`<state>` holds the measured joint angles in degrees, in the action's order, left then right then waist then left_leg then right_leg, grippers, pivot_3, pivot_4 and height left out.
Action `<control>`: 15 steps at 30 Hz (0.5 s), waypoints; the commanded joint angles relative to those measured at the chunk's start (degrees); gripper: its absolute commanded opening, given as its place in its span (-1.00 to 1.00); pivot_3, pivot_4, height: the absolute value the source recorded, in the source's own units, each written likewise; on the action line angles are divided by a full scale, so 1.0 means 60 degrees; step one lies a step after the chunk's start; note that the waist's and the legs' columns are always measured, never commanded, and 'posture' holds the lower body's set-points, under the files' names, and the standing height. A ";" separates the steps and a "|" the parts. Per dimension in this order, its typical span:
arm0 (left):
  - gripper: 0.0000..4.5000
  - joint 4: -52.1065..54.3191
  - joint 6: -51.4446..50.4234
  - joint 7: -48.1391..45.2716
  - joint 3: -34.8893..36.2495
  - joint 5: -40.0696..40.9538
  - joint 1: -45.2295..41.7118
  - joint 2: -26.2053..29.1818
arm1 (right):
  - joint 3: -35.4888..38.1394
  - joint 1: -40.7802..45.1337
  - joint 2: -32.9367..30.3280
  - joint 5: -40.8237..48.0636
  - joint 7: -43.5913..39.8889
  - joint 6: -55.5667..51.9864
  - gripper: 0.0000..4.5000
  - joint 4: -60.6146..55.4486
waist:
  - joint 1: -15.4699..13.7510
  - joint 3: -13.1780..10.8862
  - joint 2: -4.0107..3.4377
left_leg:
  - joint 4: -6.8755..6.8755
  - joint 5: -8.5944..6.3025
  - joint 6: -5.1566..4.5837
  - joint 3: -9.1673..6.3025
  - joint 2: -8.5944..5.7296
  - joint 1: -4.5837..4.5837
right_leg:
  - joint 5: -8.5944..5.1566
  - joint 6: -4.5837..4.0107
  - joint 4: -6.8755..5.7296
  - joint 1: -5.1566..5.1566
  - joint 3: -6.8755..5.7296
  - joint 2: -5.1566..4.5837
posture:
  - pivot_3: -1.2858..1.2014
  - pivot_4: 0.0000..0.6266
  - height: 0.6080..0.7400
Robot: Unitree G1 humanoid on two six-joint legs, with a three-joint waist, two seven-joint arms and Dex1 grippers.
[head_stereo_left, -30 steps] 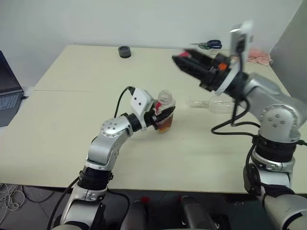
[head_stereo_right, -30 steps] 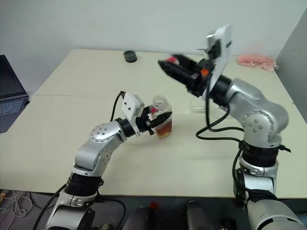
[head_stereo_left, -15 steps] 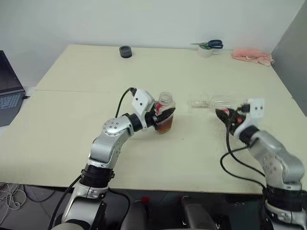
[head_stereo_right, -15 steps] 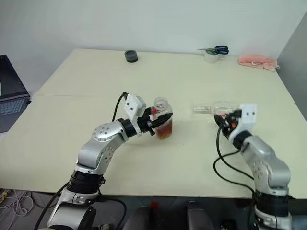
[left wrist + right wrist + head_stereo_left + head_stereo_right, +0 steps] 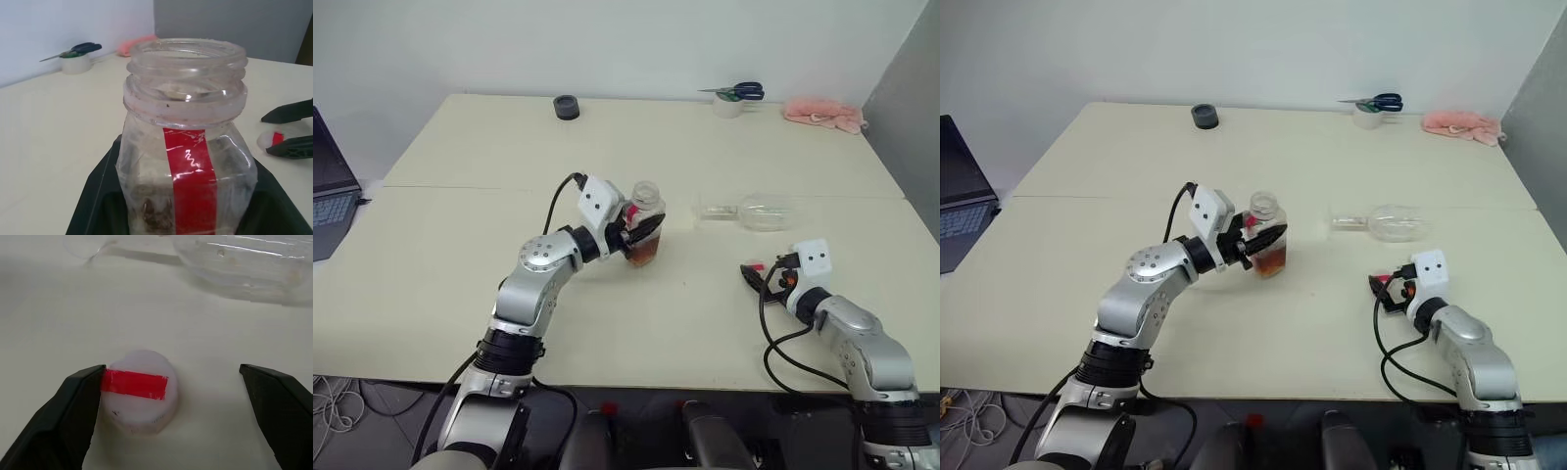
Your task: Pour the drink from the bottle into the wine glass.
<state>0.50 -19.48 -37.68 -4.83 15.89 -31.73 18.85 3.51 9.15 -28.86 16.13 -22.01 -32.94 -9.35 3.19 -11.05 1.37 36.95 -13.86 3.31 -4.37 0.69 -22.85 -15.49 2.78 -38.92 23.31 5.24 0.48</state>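
My left gripper (image 5: 645,236) is shut on the bottle (image 5: 646,200), a clear squarish one with a red label stripe (image 5: 188,161), upright and uncapped at the table's middle. The amber drink (image 5: 645,258) fills its bottom. The wine glass (image 5: 755,211) lies on its side to the right, bowl (image 5: 244,264) towards the right gripper. My right gripper (image 5: 171,368) is low at the near right, open. The white cap with a red stripe (image 5: 141,392) rests on the table between its fingers, against one finger (image 5: 73,406).
At the far edge, scissors lie on a roll of tape (image 5: 731,98), with a pink cloth (image 5: 822,113) to their right and a black round object (image 5: 567,106) to their left. A laptop (image 5: 328,186) sits off the left edge. The table (image 5: 460,225) is pale beige.
My right arm has swung down from high over the table to the near right. Its fingers have opened, and the cap now rests on the table. The left gripper and bottle have stayed put.
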 commanded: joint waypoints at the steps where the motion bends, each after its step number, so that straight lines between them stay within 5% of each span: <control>1: -0.19 -0.0026 0.0276 0.0209 0.0511 -0.0010 -0.0239 0.0143 | -0.0230 0.0173 -0.0537 -0.0411 -0.0346 -0.0084 1.00 -0.0689 | 0.0001 0.0000 0.0000 | 0.0000 0.0000 0.0000 0.0000 0.0000 0.0001 | 0.0000 0.0000 -0.0003 0.0000 0.0000 0.0000 | 0.03 -0.52 1.00; 8: -0.19 -0.0709 0.0431 0.0786 0.1333 -0.0069 -0.0289 0.0415 | -0.0313 0.1148 -0.1299 -0.0129 -0.1024 -0.1043 1.00 -0.1645 | 0.0010 -0.0001 0.0002 | 0.0001 0.0000 0.0000 -0.0003 0.0002 0.0003 | 0.0000 0.0000 -0.0005 0.0001 -0.0003 0.0003 | 0.03 -0.52 1.00; 15: -0.19 -0.2200 0.1057 0.1994 0.2610 -0.0438 -0.0695 0.1230 | -0.1449 0.3869 0.0470 0.2083 -0.2315 -0.2135 1.00 -0.2498 | 0.0089 -0.0004 0.0010 | 0.0001 0.0000 0.0000 -0.0018 0.0013 0.0005 | 0.0002 -0.0002 -0.0010 0.0002 -0.0016 0.0013 | 0.03 -0.52 1.00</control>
<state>-12.41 -15.99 -27.91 7.56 13.99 -33.85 24.82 -2.74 30.17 -28.43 25.88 -34.41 -45.70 -22.46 3.73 -11.08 1.43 36.95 -13.86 3.30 -4.51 0.83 -22.80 -15.47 2.76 -38.98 23.32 5.12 0.62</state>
